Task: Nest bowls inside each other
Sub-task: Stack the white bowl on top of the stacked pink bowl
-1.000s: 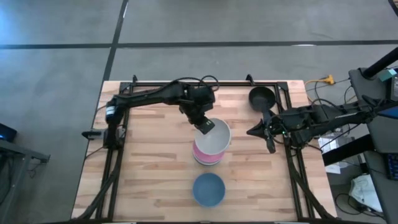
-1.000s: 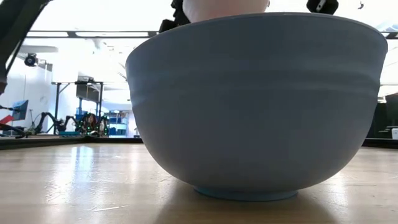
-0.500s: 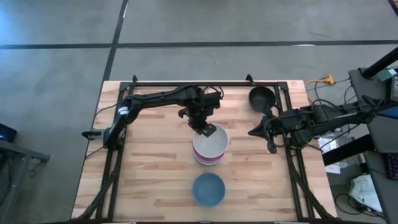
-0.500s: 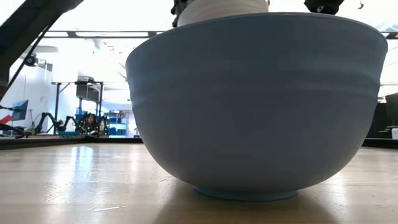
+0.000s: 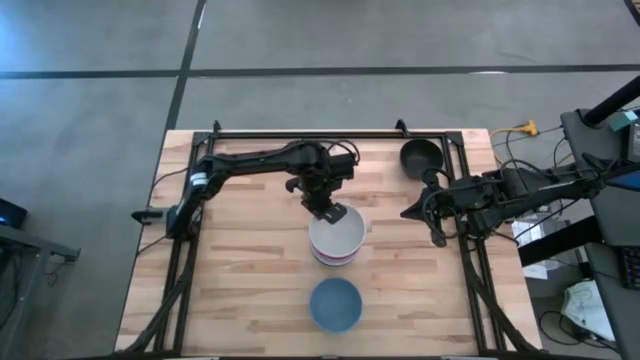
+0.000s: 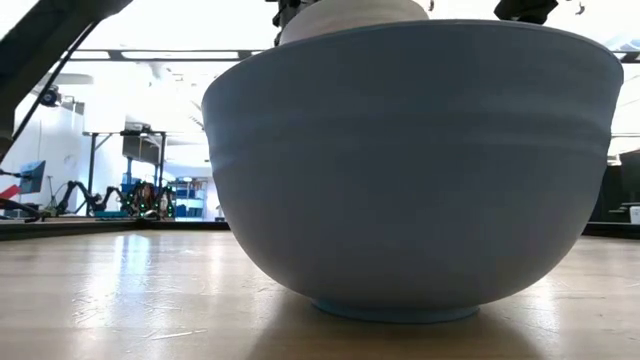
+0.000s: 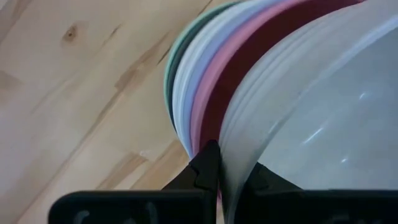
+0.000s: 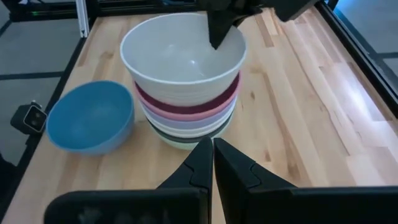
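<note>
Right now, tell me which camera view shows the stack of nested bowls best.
The right wrist view: the whole stack shows side-on, white bowl on top, each coloured rim separate. The high view shows only the top bowl and pink edge. The left wrist view shows just rim edges. The low view has the blue bowl blocking it.

The stack (image 5: 336,240) sits mid-table (image 5: 240,290). One bowl (image 5: 334,304) lies apart at its 6 o'clock, another (image 5: 421,155) well apart at 2 o'clock.

Lower bowls (image 8: 186,127) of the stack, only rims showing.
</note>
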